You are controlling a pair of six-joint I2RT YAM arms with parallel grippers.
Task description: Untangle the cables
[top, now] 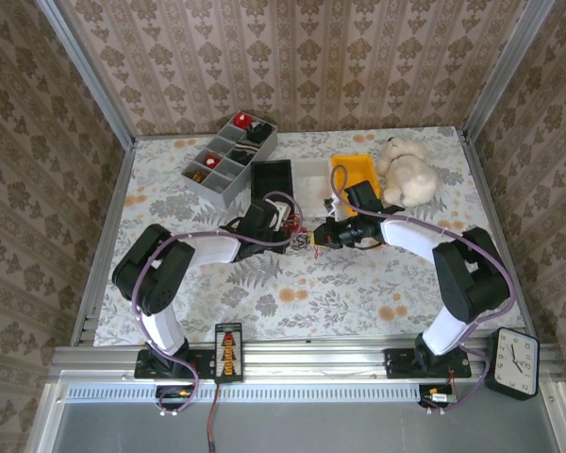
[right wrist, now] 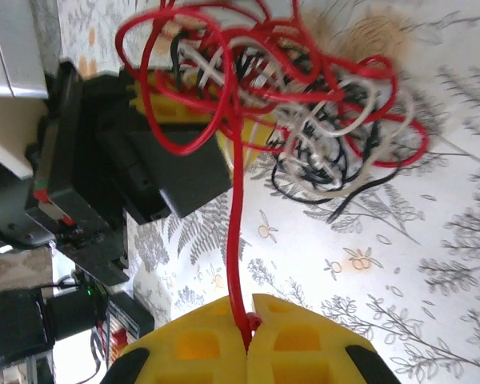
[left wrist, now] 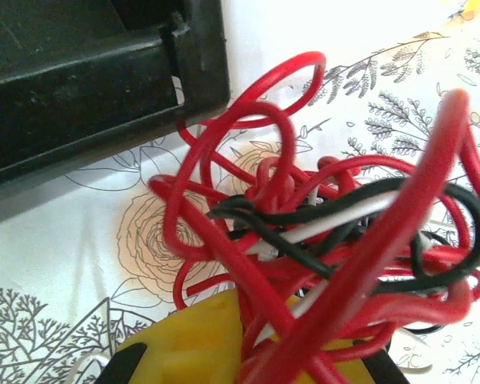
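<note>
The cables are one tangled bunch of red (left wrist: 224, 160), black (left wrist: 280, 216) and whitish (left wrist: 344, 216) cords, lying mid-table (top: 299, 236) between both grippers. In the left wrist view my left gripper (left wrist: 276, 320) has its yellow fingers closed on the near side of the bunch, with red strands running between them. My right gripper (right wrist: 248, 308) is shut on a single red cable (right wrist: 236, 224), which runs taut up to the tangle (right wrist: 304, 112). The black (right wrist: 320, 172) and whitish (right wrist: 304, 120) loops hang below the red ones. Left gripper (top: 281, 224) and right gripper (top: 318, 236) sit close together.
Just behind the tangle stands a black bin (top: 272, 177), with a white bin (top: 311, 175) and a yellow bin (top: 357, 170) to its right. A teddy bear (top: 406, 170) sits back right, a grey divided tray (top: 228, 156) back left, and a clock (top: 514, 363) at the near right.
</note>
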